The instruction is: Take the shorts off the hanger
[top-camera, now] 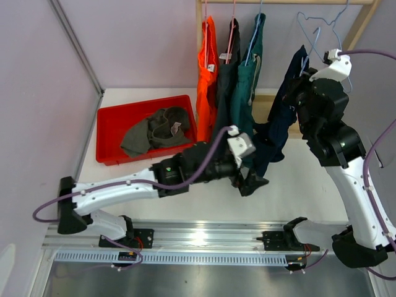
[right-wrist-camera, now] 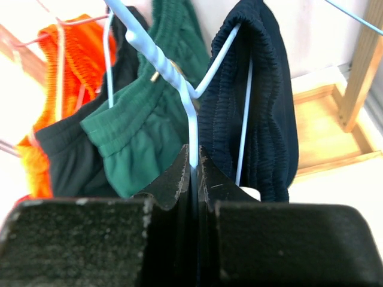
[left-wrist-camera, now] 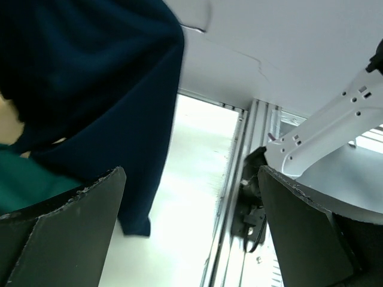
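Observation:
Navy blue shorts (top-camera: 281, 117) hang on a pale blue wire hanger (right-wrist-camera: 190, 113). My right gripper (right-wrist-camera: 192, 161) is shut on that hanger's wire just below its twisted neck; it shows in the top view (top-camera: 303, 93) beside the navy waistband (right-wrist-camera: 263, 119). Orange (top-camera: 206, 68), charcoal (top-camera: 226, 80) and teal (top-camera: 247, 80) shorts hang on the rack. Dark olive shorts (top-camera: 154, 130) lie in the red bin. My left gripper (top-camera: 250, 179) is open and empty below the navy legs. In the left wrist view the navy fabric (left-wrist-camera: 90, 78) hangs up-left of the jaws (left-wrist-camera: 191, 227).
The red bin (top-camera: 111, 133) sits at the left on the white table. The wooden rack frame (top-camera: 362, 25) and its base (right-wrist-camera: 323, 131) stand at the back right. Another pale blue wire hanger (top-camera: 315, 34) hangs above my right gripper. The grey wall closes the left side.

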Controlling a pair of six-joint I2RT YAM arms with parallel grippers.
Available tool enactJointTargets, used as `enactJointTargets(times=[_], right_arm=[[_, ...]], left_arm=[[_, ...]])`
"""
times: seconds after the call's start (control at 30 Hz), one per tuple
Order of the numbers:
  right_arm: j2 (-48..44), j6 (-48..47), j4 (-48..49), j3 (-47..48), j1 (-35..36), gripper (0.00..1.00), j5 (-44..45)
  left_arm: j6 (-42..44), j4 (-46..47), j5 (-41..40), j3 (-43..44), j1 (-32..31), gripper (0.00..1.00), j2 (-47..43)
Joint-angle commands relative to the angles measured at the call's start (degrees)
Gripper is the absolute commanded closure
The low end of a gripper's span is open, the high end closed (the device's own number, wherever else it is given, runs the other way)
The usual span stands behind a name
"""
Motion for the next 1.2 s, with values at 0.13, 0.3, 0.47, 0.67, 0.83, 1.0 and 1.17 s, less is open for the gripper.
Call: enactJointTargets(times=[0.13,0.3,0.47,0.67,0.83,1.0,1.17], right_arm=[[-4.8,4.3,2.0,0.2,4.0,1.00,4.2],[-6.4,5.6,0.3,0.0,5.8,1.00,4.4],[-8.9,6.9,-1.5,-0.5,6.7,1.00,3.7],[-9.3,5.2,-1.5,0.2,6.8,1.00,4.6],[-3.7,1.3,-2.5,7.3,6.0,1.00,4.9],[1.4,-1.7,-3.1,17.1,2.6,1.00,3.4],[6.2,-2.2,-6.5,26.0,0.2,1.00,1.3]], left_arm=[[2.9,7.1,-8.7,7.2,-4.6,0.01,9.1],[3.5,9.4,-12.9,9.2,-5.1,0.01,12.2],[4.7,8.8,-19.5,12.9,-5.2,0.12,15.7],[3.5,4.3,-21.7,15.9,-6.3,1.00,17.7],[2.2,5.0,-27.3,3.1,-14.0,1.00,8.9],[-3.8,6.2,-37.0,-9.7,-25.0,1.00,-0.9],[-9.8,2.8,-43.4,-17.8,-29.0,1.00,-7.9]])
